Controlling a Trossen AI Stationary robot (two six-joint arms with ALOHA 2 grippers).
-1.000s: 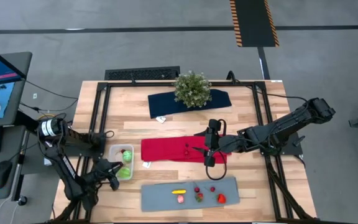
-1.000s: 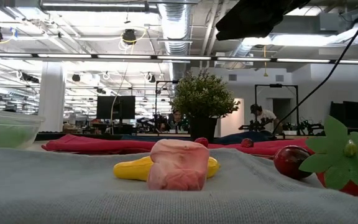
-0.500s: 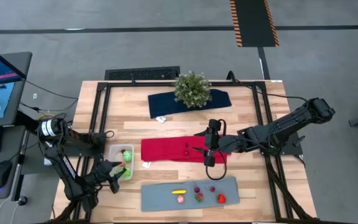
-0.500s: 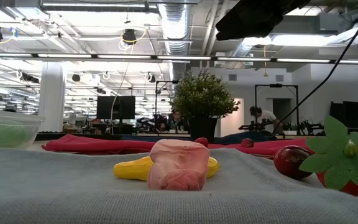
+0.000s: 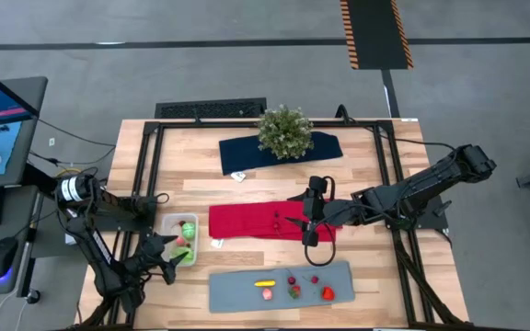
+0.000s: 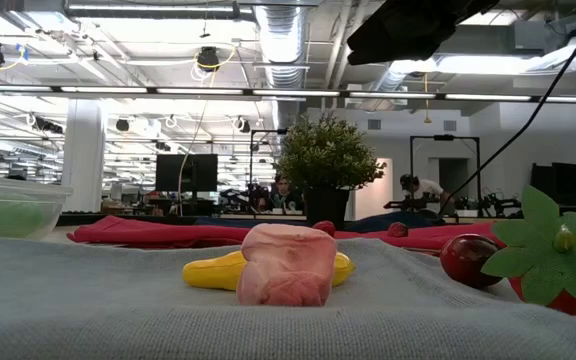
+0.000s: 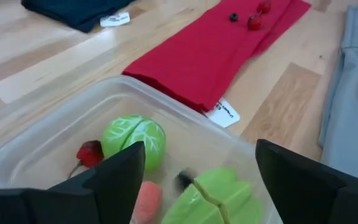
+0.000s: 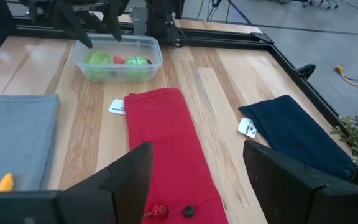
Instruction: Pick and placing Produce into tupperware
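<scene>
The clear tupperware (image 7: 42,134) stands at the table's left, holding a round green cabbage (image 7: 133,138), a split green piece (image 7: 219,193), a red strawberry (image 7: 89,153), a pink piece (image 7: 146,198) and a small dark bit (image 7: 182,180). My left gripper (image 5: 168,250) hovers open over its near end, holding nothing. More produce lies on the grey mat (image 5: 237,290): a yellow piece (image 5: 264,283), a pink one (image 5: 267,294) and strawberries (image 5: 327,293). Small berries (image 8: 159,210) lie on the red cloth (image 5: 247,222). My right gripper (image 5: 309,237) waits open above that cloth's right end.
A bushy potted plant (image 5: 284,131) stands on a navy cloth (image 5: 247,152) at the far side. A dark keyboard (image 5: 212,109) lies along the far edge. Black frame rails (image 5: 150,170) run along the table's sides. Bare wood shows between the cloths.
My left gripper has opened wide over the tupperware without shifting. A pink-red piece that was between its fingers now lies inside the container beside the green ones.
</scene>
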